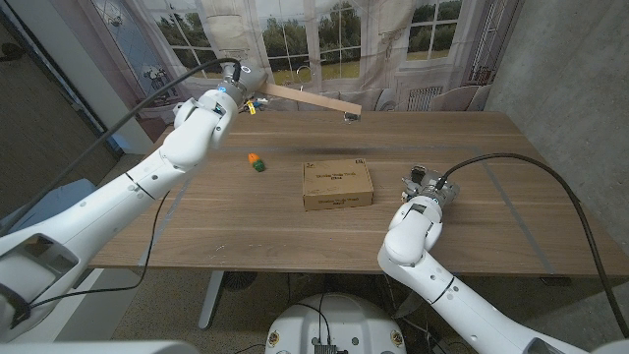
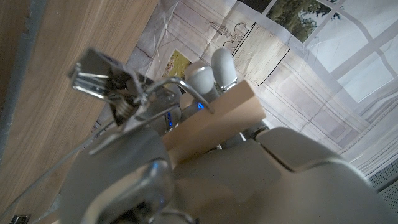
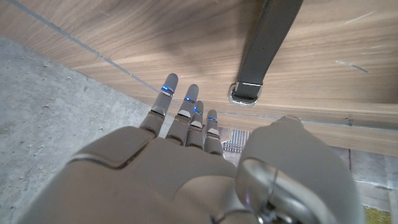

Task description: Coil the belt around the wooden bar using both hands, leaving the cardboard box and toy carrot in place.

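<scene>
My left hand (image 1: 234, 93) grips one end of the wooden bar (image 1: 300, 96) and holds it raised over the table's far left. The bar slants right to its free end, where a small dark belt end (image 1: 351, 116) with a metal glint shows. In the left wrist view the bar (image 2: 214, 121) runs across my fingers (image 2: 202, 76), beside a metal clip-like piece (image 2: 109, 78). My right hand (image 1: 428, 189) waits at the right of the box, fingers extended, holding nothing. Beyond its fingers (image 3: 186, 115) a dark belt strap (image 3: 268, 43) ends in a metal buckle (image 3: 247, 92).
The cardboard box (image 1: 337, 184) lies at mid-table, and the small toy carrot (image 1: 256, 162) sits to its left. A faint shadow falls on the wooden table (image 1: 491, 147) behind the box. A curtain with a printed window scene hangs behind the far edge.
</scene>
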You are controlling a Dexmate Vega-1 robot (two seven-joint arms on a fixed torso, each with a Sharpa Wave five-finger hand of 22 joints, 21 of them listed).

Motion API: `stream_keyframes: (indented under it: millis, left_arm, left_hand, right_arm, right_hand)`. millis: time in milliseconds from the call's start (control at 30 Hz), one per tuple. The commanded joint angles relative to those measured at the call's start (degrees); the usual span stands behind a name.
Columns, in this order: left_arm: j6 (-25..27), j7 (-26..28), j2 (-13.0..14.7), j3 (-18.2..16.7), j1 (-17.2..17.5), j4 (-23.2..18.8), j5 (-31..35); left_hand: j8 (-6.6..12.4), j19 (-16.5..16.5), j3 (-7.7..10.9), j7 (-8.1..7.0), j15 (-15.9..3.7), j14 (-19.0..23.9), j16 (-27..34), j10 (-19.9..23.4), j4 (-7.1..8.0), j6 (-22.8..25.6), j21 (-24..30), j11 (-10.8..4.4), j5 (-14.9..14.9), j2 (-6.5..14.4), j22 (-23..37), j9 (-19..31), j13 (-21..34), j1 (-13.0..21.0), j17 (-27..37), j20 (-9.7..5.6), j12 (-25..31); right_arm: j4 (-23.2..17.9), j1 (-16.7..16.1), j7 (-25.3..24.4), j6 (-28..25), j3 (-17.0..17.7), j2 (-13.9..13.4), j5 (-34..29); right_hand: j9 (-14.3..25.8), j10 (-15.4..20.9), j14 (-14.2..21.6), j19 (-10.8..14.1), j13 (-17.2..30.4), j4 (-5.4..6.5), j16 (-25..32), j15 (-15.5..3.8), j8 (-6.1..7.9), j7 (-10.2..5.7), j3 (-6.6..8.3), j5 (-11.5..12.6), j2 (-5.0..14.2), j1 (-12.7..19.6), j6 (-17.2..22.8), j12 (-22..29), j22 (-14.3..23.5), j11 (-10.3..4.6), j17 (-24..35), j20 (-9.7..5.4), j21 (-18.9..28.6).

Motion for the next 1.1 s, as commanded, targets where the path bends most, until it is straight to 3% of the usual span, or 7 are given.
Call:
stream_keyframes:
  millis: [33,467,800,933,967,1067,1100]
  left_arm:
    - [-0.5,4.1,0.3,-0.3,0.1,1.9,-2.4]
    - [-1.2,6.4,0.3,0.7,-1.5,3.8,-3.6]
    - [-1.0,7.7,0.5,1.1,-1.9,4.0,-3.9]
    - [-1.1,8.0,0.4,1.2,-1.9,3.8,-4.3]
    - [-1.1,8.1,0.4,1.2,-2.0,3.8,-4.3]
    - [-1.1,8.0,0.3,1.4,-2.1,3.6,-4.2]
    - [-1.0,8.2,0.3,1.5,-2.1,3.5,-4.1]
  left_hand:
    - [0.36,0.1,0.41,0.33,0.00,0.6,0.1,0.0,-0.24,0.3,0.2,-0.21,0.2,-0.1,-0.2,0.0,0.2,-0.2,0.2,-4.25,0.3]
    - [0.57,0.0,0.39,0.26,0.02,0.6,0.0,0.0,-0.26,0.3,0.3,-0.29,0.3,0.0,-0.1,-0.2,0.2,-0.3,0.3,-4.24,0.3]
    - [0.87,0.0,0.40,0.38,0.02,0.6,-0.1,0.1,-0.30,0.2,0.3,-0.24,0.4,0.0,-0.1,-0.2,0.2,-0.4,0.2,-4.31,0.3]
    - [0.98,0.0,0.40,0.31,0.03,0.6,-0.1,0.2,-0.32,0.1,0.4,-0.26,0.4,0.0,0.0,-0.3,0.2,-0.5,0.3,-4.31,0.3]
    - [1.02,0.0,0.41,0.34,0.03,0.5,-0.2,0.3,-0.32,0.2,0.4,-0.28,0.4,0.1,0.0,-0.3,0.2,-0.5,0.2,-4.30,0.3]
    - [1.09,0.0,0.39,0.34,0.06,0.5,-0.3,0.2,-0.32,0.2,0.3,-0.36,0.4,0.1,-0.2,-0.4,0.2,-0.5,0.1,-4.33,0.3]
    - [1.09,0.1,0.39,0.30,0.06,0.6,-0.2,0.1,-0.32,0.2,0.3,-0.35,0.4,0.1,-0.2,-0.4,0.2,-0.5,0.2,-4.36,0.3]
  right_arm:
    - [9.9,7.8,6.4,-0.4,-0.8,3.4,-1.7]
    - [21.0,15.1,9.7,-0.4,-2.6,5.0,3.3]
    - [24.3,17.6,12.1,-0.4,-3.3,4.6,5.6]
    - [26.1,18.6,12.5,-0.4,-4.4,4.4,5.6]
    - [26.1,18.7,12.0,-0.4,-4.9,4.2,5.7]
    - [25.8,18.7,8.4,-0.4,-6.2,3.5,7.3]
    - [25.3,18.6,6.6,-0.4,-6.6,3.1,8.5]
  right_hand:
    - [0.1,-0.3,-1.6,-1.2,0.4,0.46,-0.3,0.97,0.36,-0.18,-1.19,0.4,-0.12,-1.7,0.6,0.3,0.1,0.16,0.4,0.79,-1.0]
    - [0.1,0.6,-1.2,-1.1,0.5,0.64,0.0,1.04,0.54,-0.48,-1.85,0.6,-0.05,-2.7,1.3,0.9,0.1,0.32,0.5,1.00,-1.6]
    - [0.1,8.5,8.0,4.5,1.5,-0.61,5.2,-0.70,1.70,0.08,-2.19,1.4,1.00,-2.3,7.9,4.8,0.2,0.01,2.0,0.34,-1.2]
    - [0.0,10.7,12.0,7.7,2.0,-2.47,8.5,-2.09,1.28,0.12,-1.19,2.0,1.84,0.7,9.1,5.9,0.3,-0.42,3.5,-0.24,-0.6]
    - [0.1,12.5,13.4,8.8,2.2,-3.56,9.9,-2.55,1.52,-0.18,-0.47,2.3,2.38,2.5,10.7,6.7,0.3,-0.61,4.3,-0.62,-0.5]
    - [0.4,20.7,20.4,12.8,4.0,-8.75,17.6,-5.94,2.58,-1.98,3.18,3.4,4.57,11.1,18.7,11.2,0.5,-2.96,9.3,-2.42,0.2]
    - [0.5,23.0,22.5,14.1,4.6,-10.32,20.1,-7.02,3.14,-2.94,4.64,3.7,5.54,13.9,21.8,12.6,0.6,-2.90,11.2,-3.12,0.6]
